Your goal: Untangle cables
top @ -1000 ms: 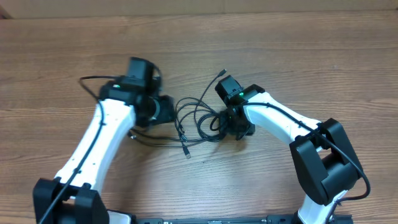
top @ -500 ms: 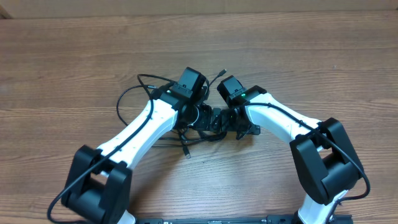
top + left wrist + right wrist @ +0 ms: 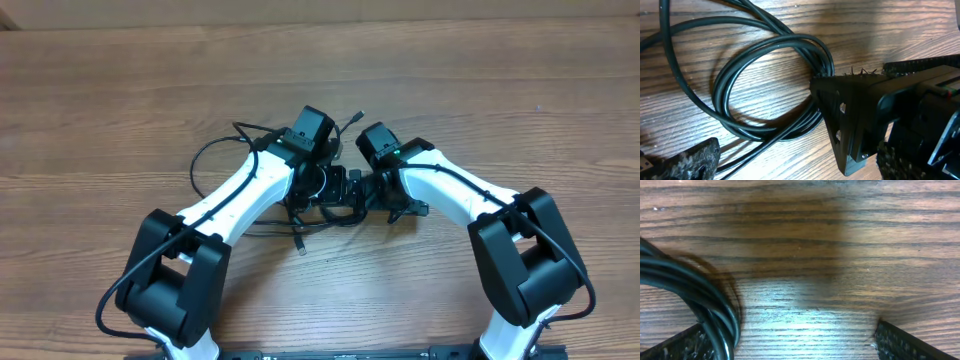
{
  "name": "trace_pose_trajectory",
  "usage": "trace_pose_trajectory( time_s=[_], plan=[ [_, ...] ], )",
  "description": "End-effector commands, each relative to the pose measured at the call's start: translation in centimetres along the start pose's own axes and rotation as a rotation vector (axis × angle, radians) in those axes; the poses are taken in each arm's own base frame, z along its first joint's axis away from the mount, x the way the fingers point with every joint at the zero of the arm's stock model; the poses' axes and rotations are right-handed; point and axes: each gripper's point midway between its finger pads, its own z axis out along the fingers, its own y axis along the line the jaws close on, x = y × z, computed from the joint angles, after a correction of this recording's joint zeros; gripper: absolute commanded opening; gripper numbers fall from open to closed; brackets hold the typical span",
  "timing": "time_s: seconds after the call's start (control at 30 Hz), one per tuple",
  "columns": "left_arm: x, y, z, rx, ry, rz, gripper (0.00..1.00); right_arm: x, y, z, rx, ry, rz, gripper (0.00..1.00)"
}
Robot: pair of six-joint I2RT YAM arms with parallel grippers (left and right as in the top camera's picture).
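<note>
From above, the cables (image 3: 318, 218) lie at the centre of the frame on the wooden table (image 3: 520, 80): thin black cords in a small bunch, mostly covered by the two arms. One plug end pokes out below the bunch and another above it. The left gripper (image 3: 334, 186) reaches in from the lower left and the right gripper (image 3: 372, 190) from the lower right. Their black heads meet over the tangle, just beside each other. From this height I cannot tell how either claw stands.

In the left wrist view the cables (image 3: 771, 45) form a round loop of two or three glossy cords lying flat on the wood in the left half of the frame, with loose strands running off to the upper left and lower left. The left gripper (image 3: 790, 162) has its fingers spread wide at the bottom corners and pinches nothing. The right arm's black head fills the right side, at the loop's edge.

In the right wrist view the cables (image 3: 705, 297) curve as a tight black bundle down the left edge. The right gripper (image 3: 790, 347) is spread wide with bare wood between its fingers, and the bundle runs past the left one.
</note>
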Motion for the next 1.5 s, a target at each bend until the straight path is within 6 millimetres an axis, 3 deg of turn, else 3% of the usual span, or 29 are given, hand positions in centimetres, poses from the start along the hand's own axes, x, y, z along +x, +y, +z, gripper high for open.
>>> trace_pose_trajectory(
  time_s=[0.0,0.9,1.47],
  plan=[
    [1.5,3.5,3.9,-0.138,0.066,-0.047,0.99,0.3,3.3,-1.6,-0.128,0.002,-0.039,1.00],
    [-0.1,4.1,3.8,-0.181,-0.010,-0.023,1.00,0.3,3.3,-1.6,-0.128,0.002,-0.039,1.00],
    [0.0,4.3,3.8,-0.195,-0.007,-0.024,1.00,0.3,3.3,-1.6,-0.128,0.001,-0.038,1.00]
  ],
)
